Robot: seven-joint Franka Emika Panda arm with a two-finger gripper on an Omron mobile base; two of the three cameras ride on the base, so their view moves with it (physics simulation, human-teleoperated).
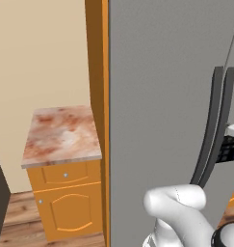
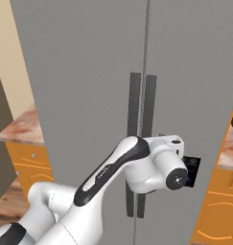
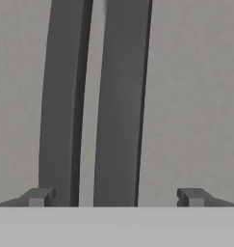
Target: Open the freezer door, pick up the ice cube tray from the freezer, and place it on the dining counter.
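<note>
Claw wide – handles between tips.

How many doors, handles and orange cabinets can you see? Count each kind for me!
Grey fridge doors: 2 (left door, right door)
Long dark handles: 2 (left handle, right handle)
Orange cabinets: 2 (left cabinet, right cabinet)
Total: 6
</note>
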